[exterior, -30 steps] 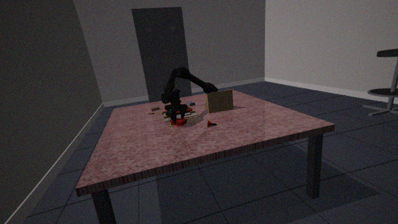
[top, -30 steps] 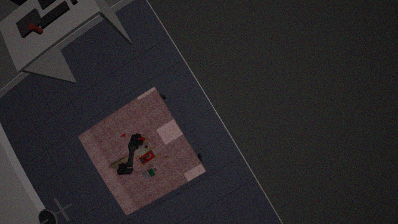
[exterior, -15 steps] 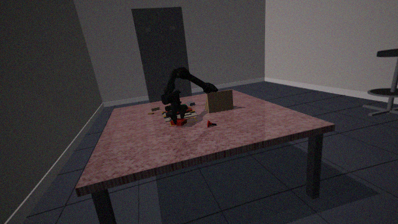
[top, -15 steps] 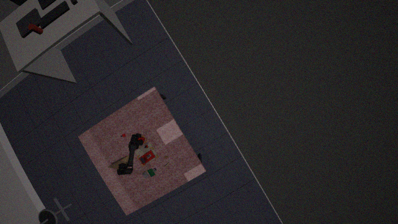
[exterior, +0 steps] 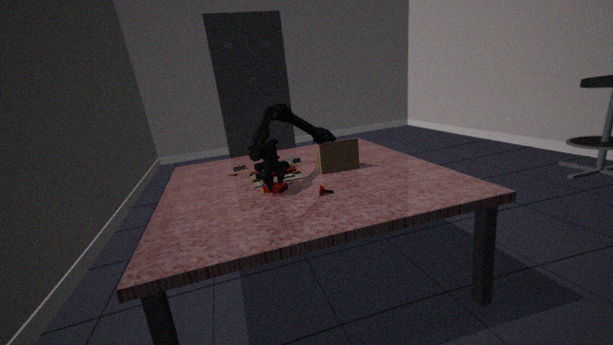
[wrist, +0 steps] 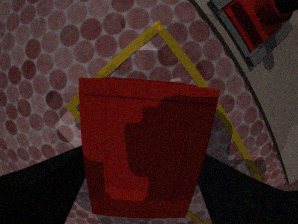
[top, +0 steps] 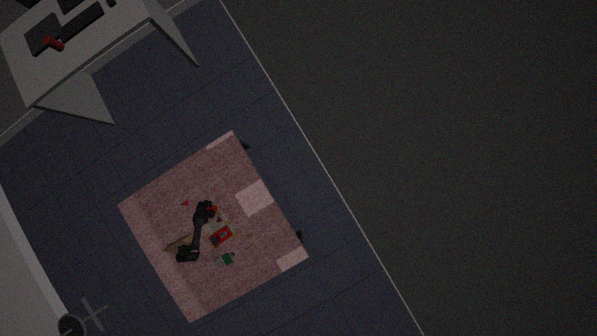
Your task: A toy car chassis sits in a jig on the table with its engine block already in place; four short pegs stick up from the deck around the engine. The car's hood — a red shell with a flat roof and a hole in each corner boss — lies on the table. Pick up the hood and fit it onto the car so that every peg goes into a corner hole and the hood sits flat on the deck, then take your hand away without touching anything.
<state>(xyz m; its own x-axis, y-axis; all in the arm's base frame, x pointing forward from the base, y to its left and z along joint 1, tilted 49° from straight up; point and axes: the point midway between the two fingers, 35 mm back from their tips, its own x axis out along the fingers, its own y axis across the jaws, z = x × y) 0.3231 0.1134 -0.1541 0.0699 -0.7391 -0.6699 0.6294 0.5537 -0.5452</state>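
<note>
The red hood (top: 213, 208) (exterior: 274, 188) (wrist: 150, 120) lies at the table, roof up, over a yellow outlined frame (wrist: 159, 28). My gripper (top: 210, 208) (exterior: 275, 184) (wrist: 143, 155) points down over it and is shut on the hood, one black finger against each side. Whether the hood is clear of the table cannot be told. The red car chassis (top: 227, 231) sits apart from the hood, beyond a pale area, with a grey block on it. The pegs and corner holes are too small or hidden to see.
A tan upright panel (exterior: 339, 157) stands near the arm's base. A red and black piece (top: 185, 203) (exterior: 322, 190) lies to one side of the gripper. A green object (top: 227, 258) lies beyond the chassis. Another red part (wrist: 246, 25) sits in a grey holder near the hood.
</note>
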